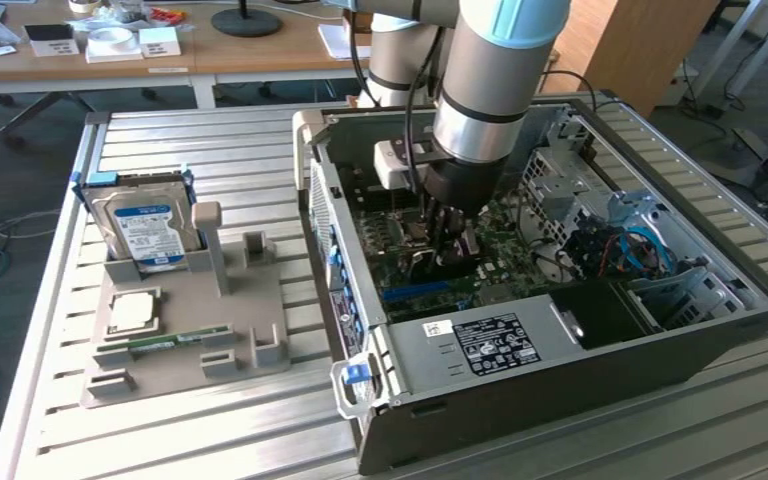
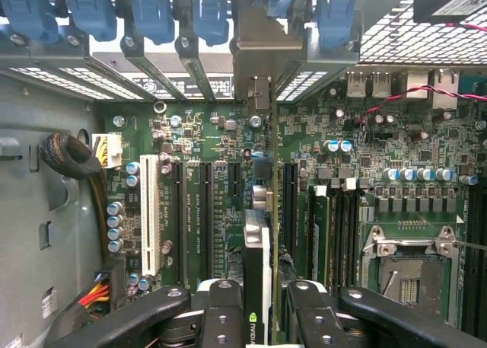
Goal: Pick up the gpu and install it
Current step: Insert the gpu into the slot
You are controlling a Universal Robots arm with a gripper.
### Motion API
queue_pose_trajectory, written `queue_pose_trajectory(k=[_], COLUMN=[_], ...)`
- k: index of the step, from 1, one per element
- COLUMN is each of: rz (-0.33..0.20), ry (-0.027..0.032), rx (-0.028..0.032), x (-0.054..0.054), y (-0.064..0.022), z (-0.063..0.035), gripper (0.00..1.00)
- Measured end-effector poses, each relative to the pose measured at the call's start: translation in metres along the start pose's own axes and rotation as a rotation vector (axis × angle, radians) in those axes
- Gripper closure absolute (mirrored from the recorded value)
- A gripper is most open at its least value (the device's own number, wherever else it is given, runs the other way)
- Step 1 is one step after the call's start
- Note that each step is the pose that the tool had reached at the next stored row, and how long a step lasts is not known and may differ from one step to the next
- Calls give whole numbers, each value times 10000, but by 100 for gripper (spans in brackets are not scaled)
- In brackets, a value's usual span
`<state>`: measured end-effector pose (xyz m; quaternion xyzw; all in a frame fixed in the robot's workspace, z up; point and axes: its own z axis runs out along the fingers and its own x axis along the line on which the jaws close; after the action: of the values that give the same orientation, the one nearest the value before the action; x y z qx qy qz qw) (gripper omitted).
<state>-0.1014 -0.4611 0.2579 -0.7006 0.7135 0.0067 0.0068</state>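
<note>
My gripper (image 1: 444, 252) reaches down into the open computer case (image 1: 531, 350), low over the green motherboard (image 1: 504, 245). It is shut on the gpu (image 2: 263, 264), which stands on edge between the black fingers (image 2: 221, 317) in the wrist view. The card's grey metal end bracket (image 2: 259, 55) sits against the rear slot openings of the case, in line with a black expansion slot (image 2: 285, 203). I cannot tell whether the card's edge is down in the slot. In the exterior view the gpu (image 1: 427, 258) is a dark shape under the wrist.
Outside the case, a grey fixture (image 1: 184, 340) holds a silver hard drive with a blue label (image 1: 144, 225), a processor chip (image 1: 131, 312) and a green memory stick (image 1: 171, 342). On the board are a white slot (image 2: 150, 211), the processor socket (image 2: 407, 276) and a cable bundle (image 2: 76, 161).
</note>
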Motion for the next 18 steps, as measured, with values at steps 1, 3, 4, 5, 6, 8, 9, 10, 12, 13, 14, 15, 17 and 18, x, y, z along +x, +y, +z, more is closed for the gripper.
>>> queue_pose_trajectory(k=[1,3,4,5,6,8,9,10,12,13,14,15,17,18], rz=[0,1,0,-3,-5,-5,-4,-3,-4,-4,-7,-6,-7,-8], ry=[0,0,-1,-4,-4,-2,-2,-1,-4,-4,-5,-4,-6,-6], rx=[1,28,58,86,94,98,103,112,136,146,160,179,221,235], x=[0,-2,-3,-3,-3,-3,-3,-3,-4,-4,-4,-5,-6,-6], y=[0,2,2,1,1,3,6,13,25,26,26,26,26,26], z=[0,1,1,3,3,2,1,1,2,2,3,3,4,4], gripper=[73,73,73,73,73,73,73,73,73,73,73,73,73,73])
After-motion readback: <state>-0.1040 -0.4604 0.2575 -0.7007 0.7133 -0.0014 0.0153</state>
